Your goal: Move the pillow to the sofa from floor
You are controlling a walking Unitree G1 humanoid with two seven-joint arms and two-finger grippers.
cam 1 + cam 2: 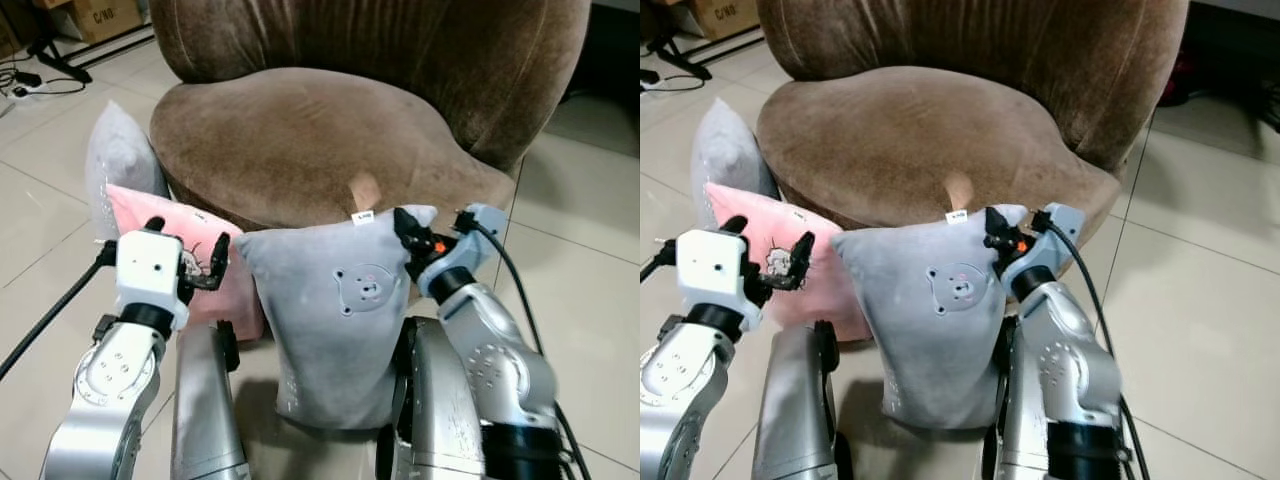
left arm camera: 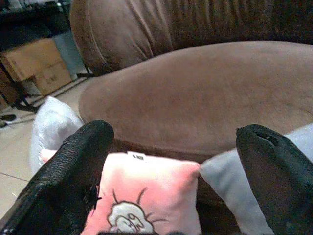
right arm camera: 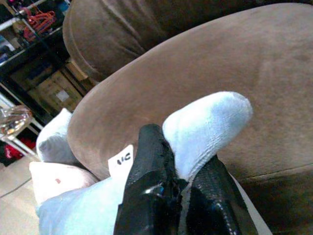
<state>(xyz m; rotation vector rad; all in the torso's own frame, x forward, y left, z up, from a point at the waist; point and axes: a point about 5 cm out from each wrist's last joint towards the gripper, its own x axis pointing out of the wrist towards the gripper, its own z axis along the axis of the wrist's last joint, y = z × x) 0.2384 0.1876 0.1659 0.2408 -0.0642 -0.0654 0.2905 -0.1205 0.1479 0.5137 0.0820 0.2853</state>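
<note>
A: What is taking up most of the space?
B: A brown sofa (image 1: 330, 130) with a wide rounded seat is sitting on a pale tiled floor (image 1: 590, 300), and cardboard boxes (image 1: 100, 15) are standing far back on the robot's left.

A: And the pillows?
B: Three are showing. A grey pillow (image 1: 335, 320) with a small bear face is standing upright in front of the seat edge, between the robot's two arms, its lower edge down near the floor and its top reaching the front of the seat. A pink pillow (image 1: 200, 250) with a cartoon drawing is leaning just beside it on the left, against the sofa base. Another pale grey pillow (image 1: 115, 160) is propped behind the pink one, against the sofa's left side.

A: What is the right gripper (image 3: 181, 191) doing?
B: It is pinching the top right corner of the grey pillow, its two black fingers pressed together on the fabric next to a small white tag (image 3: 120, 161).

A: And the left gripper (image 2: 171, 171)?
B: It is hovering in front of the pink pillow with its fingers (image 2: 68, 171) spread wide, gripping nothing.
</note>
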